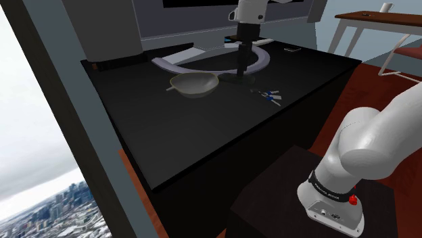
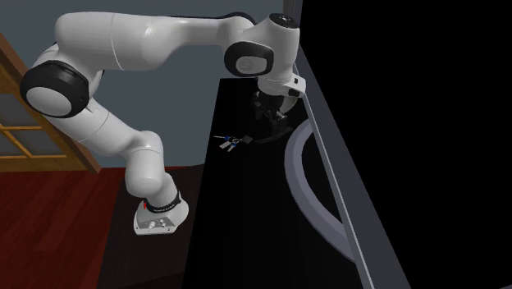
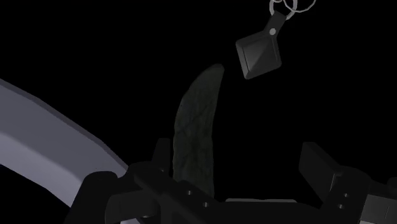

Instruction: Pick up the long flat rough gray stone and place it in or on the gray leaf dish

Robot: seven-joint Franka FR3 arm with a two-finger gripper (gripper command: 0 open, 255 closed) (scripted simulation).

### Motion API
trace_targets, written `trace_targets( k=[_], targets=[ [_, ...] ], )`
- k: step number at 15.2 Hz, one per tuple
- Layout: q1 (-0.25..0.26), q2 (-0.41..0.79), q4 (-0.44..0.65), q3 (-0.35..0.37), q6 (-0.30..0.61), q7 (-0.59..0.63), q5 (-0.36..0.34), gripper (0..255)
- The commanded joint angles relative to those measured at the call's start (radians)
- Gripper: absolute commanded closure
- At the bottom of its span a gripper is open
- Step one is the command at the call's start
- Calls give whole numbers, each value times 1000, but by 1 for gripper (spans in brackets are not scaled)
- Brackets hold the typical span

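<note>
you have the gripper (image 1: pixel 241 73) down low over the black table (image 1: pixel 203 138), fingers spread apart and clasping nothing. in the wrist view you see the long, rough, dark grey stone (image 3: pixel 197 127) lying flat on the table between them, close by one finger (image 3: pixel 162 156) and well apart from the other. the grey leaf dish (image 1: pixel 195 84) sits near the gripper, on the shoulder view's left. keys (image 1: pixel 268 95) with a dark fob (image 3: pixel 257 56) lie just past the stone's tip, and a pale curved band (image 1: pixel 260 59) arcs behind the gripper
</note>
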Motion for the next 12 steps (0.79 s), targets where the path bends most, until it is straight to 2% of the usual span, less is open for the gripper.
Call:
trace_targets(
  k=[1,6,7,12],
  targets=[
    [0,77,-7,-3,40,1,-1,0],
    [2,77,-7,-5,40,1,-2,0],
    [5,98,19,-5,36,2,0,255],
    [6,64,1,4,20,15,0,255]
  ],
)
